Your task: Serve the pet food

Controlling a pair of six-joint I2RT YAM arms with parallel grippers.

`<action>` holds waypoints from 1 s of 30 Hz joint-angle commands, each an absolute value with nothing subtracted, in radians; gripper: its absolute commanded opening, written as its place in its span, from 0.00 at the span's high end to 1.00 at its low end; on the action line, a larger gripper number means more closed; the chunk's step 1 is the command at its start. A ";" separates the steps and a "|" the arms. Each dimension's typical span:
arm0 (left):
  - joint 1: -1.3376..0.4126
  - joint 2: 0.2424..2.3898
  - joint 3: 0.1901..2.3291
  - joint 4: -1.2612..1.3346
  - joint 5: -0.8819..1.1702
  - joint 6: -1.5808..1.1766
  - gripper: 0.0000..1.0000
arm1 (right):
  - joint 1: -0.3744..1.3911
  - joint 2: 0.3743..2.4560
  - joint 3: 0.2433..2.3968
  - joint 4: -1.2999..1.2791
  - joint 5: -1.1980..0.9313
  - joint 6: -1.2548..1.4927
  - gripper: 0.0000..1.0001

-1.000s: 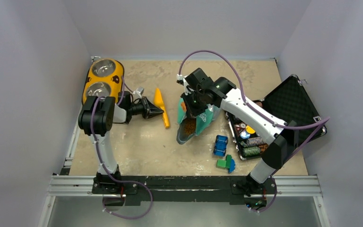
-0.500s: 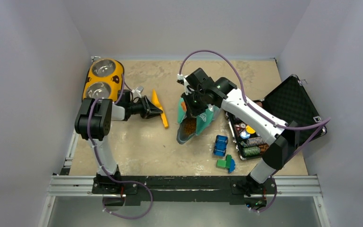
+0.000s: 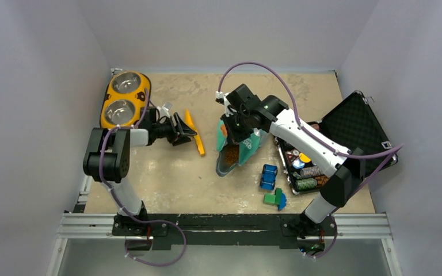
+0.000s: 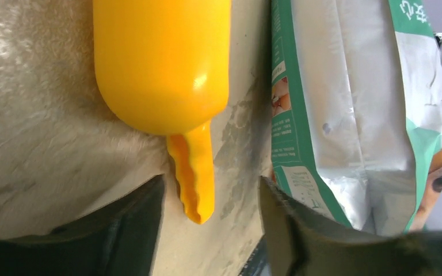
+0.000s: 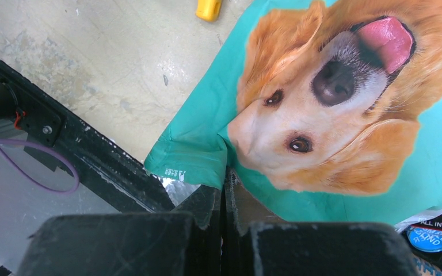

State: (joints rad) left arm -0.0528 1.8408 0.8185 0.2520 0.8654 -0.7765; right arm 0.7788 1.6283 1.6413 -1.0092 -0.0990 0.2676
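In the overhead view the teal-green pet food bag [image 3: 239, 142] with the orange dog picture sits a little right of centre on the beige mottled tabletop [image 3: 178, 178]. Its mouth opens toward the lower edge of the frame, and a patch of small brown kibble pellets [image 3: 230, 154] shows inside it. How far the kibble runs into the bag is hidden by the bag walls and by the arm above.

The right gripper [image 3: 234, 127] covers the bag's upper end there. In the right wrist view the right gripper [image 5: 225, 190] has its two black fingers pressed together on a fold of the teal bag edge, just below the dog's forehead; the fingertips are partly lost in shadow.

The left gripper [image 3: 191, 135] reaches toward the centre from the left of the overhead frame, its tips beside a yellow plastic scoop [image 3: 194, 130] lying flat on the table. In the left wrist view the left gripper [image 4: 210, 201] stands spread apart, its dark fingers blurred at the bottom of the frame, with the scoop's ridged handle between them and touching neither. The scoop's bowl is cut off by the top edge.

At upper left of the overhead frame stands a yellow double feeder with two steel bowls [image 3: 125, 98]; what the bowls hold cannot be made out. At right, an open black case with stacked poker chips [image 3: 305, 172] is partly covered by the right arm, with small blue and green toy blocks [image 3: 271, 187] beside it.
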 commanded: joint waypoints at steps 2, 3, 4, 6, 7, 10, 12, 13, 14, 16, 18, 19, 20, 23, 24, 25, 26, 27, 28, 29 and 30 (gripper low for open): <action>-0.084 1.675 0.830 -0.023 0.701 -0.650 0.22 | 0.788 1.538 1.655 -0.959 -0.147 0.283 1.00; -0.106 1.649 0.836 -0.066 0.647 -0.643 0.16 | 0.788 1.537 1.653 -0.957 -0.146 0.284 1.00; -0.144 1.622 0.840 -0.116 0.538 -0.647 0.12 | 0.789 1.536 1.652 -0.955 -0.144 0.285 1.00; -0.228 1.559 0.827 -0.156 0.333 -0.672 0.02 | 0.789 1.534 1.647 -0.951 -0.147 0.288 1.00; -0.286 1.530 0.821 -0.170 0.200 -0.691 0.01 | 0.790 1.531 1.645 -0.948 -0.148 0.292 1.00; -0.477 1.466 0.786 -0.135 -0.178 -0.728 0.01 | 0.792 1.506 1.626 -0.933 -0.147 0.309 1.00; -0.536 1.479 0.780 -0.088 -0.283 -0.744 0.01 | 0.794 1.483 1.601 -0.917 -0.147 0.324 1.00; -0.553 1.506 0.794 -0.092 -0.322 -0.751 0.01 | 0.800 1.473 1.588 -0.914 -0.146 0.331 1.00; -0.566 1.530 0.815 -0.122 -0.375 -0.757 0.01 | 0.804 1.461 1.571 -0.913 -0.144 0.337 1.00; -0.581 1.567 0.833 -0.114 -0.450 -0.756 0.01 | 0.813 1.435 1.537 -0.909 -0.137 0.353 1.00; -0.593 1.587 0.809 -0.040 -0.502 -0.744 0.06 | 0.818 1.400 1.500 -0.900 -0.135 0.374 1.00; -0.601 1.594 0.787 -0.020 -0.527 -0.744 0.09 | 0.821 1.381 1.482 -0.894 -0.131 0.384 1.00; -0.608 1.602 0.775 0.032 -0.554 -0.748 0.11 | 0.824 1.359 1.463 -0.888 -0.126 0.392 1.00; -0.646 1.640 0.723 0.189 -0.603 -0.716 0.16 | 0.830 1.297 1.410 -0.872 -0.109 0.410 1.00; -0.675 1.662 0.726 0.207 -0.655 -0.709 0.16 | 0.831 1.269 1.389 -0.863 -0.105 0.412 1.00; -0.691 1.685 0.727 0.234 -0.690 -0.704 0.16 | 0.834 1.249 1.369 -0.851 -0.101 0.414 1.00; -0.704 1.697 0.720 0.270 -0.714 -0.700 0.16 | 0.836 1.233 1.353 -0.841 -0.097 0.412 1.00; -0.711 1.703 0.714 0.298 -0.727 -0.706 0.19 | 0.838 1.220 1.339 -0.837 -0.090 0.409 1.00; -0.718 1.710 0.711 0.314 -0.742 -0.713 0.29 | 0.841 1.208 1.328 -0.829 -0.080 0.406 1.00; -0.727 1.716 0.712 0.313 -0.772 -0.731 0.38 | 0.841 1.201 1.317 -0.819 -0.075 0.401 1.00; -0.735 1.722 0.707 0.321 -0.795 -0.753 0.43 | 0.842 1.197 1.312 -0.817 -0.071 0.398 1.00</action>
State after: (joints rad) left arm -0.7055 1.6962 0.7311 0.1871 -0.6464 -0.7170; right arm 0.8192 1.2774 1.3094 -0.9073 -0.0338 0.3439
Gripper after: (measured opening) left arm 0.666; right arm 0.009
